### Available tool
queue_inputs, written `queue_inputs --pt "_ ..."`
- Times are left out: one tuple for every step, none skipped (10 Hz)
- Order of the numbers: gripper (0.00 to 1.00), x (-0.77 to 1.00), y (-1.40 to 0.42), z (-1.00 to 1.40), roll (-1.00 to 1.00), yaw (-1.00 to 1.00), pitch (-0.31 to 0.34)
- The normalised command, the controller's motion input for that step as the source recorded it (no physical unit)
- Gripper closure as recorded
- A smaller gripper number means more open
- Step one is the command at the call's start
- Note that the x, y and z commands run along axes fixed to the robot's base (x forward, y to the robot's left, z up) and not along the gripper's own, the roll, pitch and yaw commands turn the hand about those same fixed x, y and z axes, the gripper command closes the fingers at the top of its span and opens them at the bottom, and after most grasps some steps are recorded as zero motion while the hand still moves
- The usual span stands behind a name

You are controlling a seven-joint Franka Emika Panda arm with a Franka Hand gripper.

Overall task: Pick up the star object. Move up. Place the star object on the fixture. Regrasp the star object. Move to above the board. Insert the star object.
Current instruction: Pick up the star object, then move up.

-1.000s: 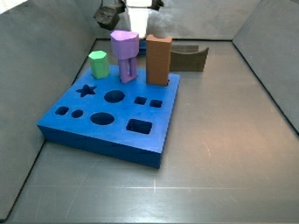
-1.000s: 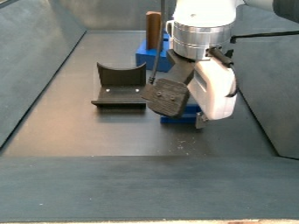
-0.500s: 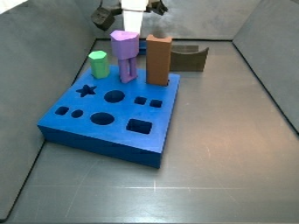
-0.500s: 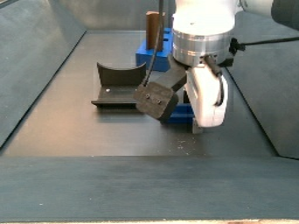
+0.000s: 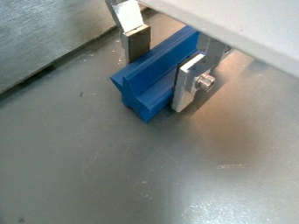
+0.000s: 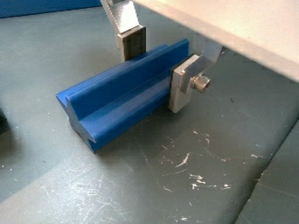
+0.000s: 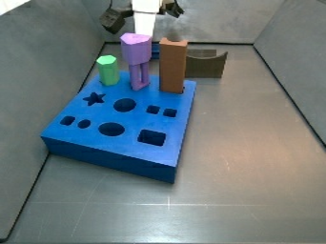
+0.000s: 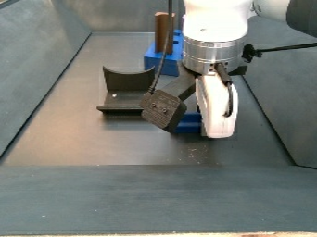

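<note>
Star object (image 6: 117, 102) flat on floor between claw (image 6: 162, 63) fingers (touching both).

Gripper (image 5: 162, 59) lower, wrist camera swung.

one thick blue board (image 7: 121, 129) with eight open holes, three upright pegs: green (image 7: 109, 70), purple (image 7: 135, 59), orange-brown (image 7: 173, 65); one dark fixture (image 7: 207, 64); one dark-blue star object (image 5: 156, 73) lying between the jaws of one gripper (image 5: 163, 59).

Star object (image 5: 158, 77): blue, between gripper (image 5: 166, 63) silver plates with dark pads. Board (image 7: 121, 124): blue, dark holes. Pegs beyond the gripper: purple (image 7: 135, 59), green (image 7: 109, 69), orange-brown (image 7: 173, 64). Fixture (image 8: 125, 91): dark.
</note>
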Motion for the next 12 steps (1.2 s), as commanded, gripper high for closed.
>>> queue_inputs --pt "1.0 0.0 0.0 0.0 0.0 0.0 0.0" --pt "1.0 0.0 0.0 0.0 0.0 0.0 0.0" --pt "1.0 0.0 0.0 0.0 0.0 0.0 0.0" --pt "1.0 0.0 0.0 0.0 0.0 0.0 0.0" --pt "1.0 0.0 0.0 0.0 0.0 0.0 0.0" --pt "1.0 0.0 0.0 0.0 0.0 0.0 0.0" --pt "1.0 0.0 0.0 0.0 0.0 0.0 0.0" --pt "1.0 0.0 0.0 0.0 0.0 0.0 0.0" --pt "1.0 0.0 0.0 0.0 0.0 0.0 0.0" --pt "1.0 0.0 0.0 0.83 0.0 0.0 0.0" --pt "1.0 0.0 0.08 0.89 0.01 0.04 -0.017" --pt "1.0 -0.03 0.06 0.79 0.01 0.03 0.02"
